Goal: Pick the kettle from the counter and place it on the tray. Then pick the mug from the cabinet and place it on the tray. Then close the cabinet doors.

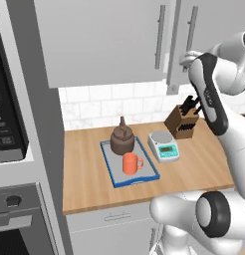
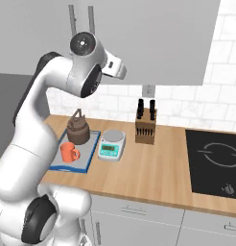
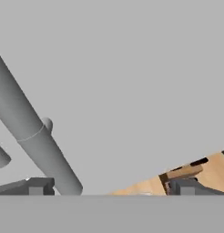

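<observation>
The dark brown kettle [image 1: 122,137] [image 2: 77,129] and the orange mug [image 1: 132,163] [image 2: 68,152] both stand on the blue-rimmed grey tray [image 1: 110,172] [image 2: 89,154] on the wooden counter [image 1: 204,164]. High above them, my gripper [image 3: 113,188] is open against the front of the cabinet's right door [image 1: 214,20]. That door's silver bar handle [image 3: 38,141] [image 1: 192,25] runs down between my fingers, close to the left fingertip [image 3: 38,185]. The left door [image 1: 94,40] lies flat and shut. The right door's near edge hangs a little forward of it.
A white-and-teal scale [image 1: 163,145] [image 2: 112,144] sits just right of the tray, with a brown knife block [image 1: 182,122] [image 2: 145,126] behind it at the tiled wall. A black cooktop [image 2: 213,163] lies further right. The oven and microwave unit [image 1: 15,129] stands to the left.
</observation>
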{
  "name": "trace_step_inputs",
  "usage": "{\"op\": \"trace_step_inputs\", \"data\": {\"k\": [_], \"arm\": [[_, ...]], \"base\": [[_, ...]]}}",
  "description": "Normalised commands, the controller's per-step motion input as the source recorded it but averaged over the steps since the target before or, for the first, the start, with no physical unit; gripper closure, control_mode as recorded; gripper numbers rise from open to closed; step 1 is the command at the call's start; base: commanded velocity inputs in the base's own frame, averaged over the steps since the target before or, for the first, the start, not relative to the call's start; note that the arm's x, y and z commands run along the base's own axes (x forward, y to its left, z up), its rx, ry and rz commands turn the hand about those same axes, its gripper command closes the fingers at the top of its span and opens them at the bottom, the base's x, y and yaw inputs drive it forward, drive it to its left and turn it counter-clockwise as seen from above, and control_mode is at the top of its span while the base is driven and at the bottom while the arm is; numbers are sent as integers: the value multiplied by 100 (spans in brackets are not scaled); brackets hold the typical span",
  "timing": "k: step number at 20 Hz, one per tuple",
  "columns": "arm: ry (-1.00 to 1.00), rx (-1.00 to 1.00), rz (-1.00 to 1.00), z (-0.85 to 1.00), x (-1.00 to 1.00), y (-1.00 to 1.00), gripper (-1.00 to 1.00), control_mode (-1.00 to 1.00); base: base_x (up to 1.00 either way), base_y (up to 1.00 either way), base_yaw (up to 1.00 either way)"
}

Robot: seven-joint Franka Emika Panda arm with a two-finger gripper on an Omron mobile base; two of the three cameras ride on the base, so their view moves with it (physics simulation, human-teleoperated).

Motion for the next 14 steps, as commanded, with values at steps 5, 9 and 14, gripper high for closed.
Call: {"op": "trace_step_inputs", "data": {"k": [5,9,14], "arm": [[0,-11,0,-41,77,8,-100,-100],[0,-5,0,-12,63,0,-100,-100],[0,-5,0,-9,43,0,-100,-100]], "base": [[0,0,0],[0,0,0],[0,0,0]]}}
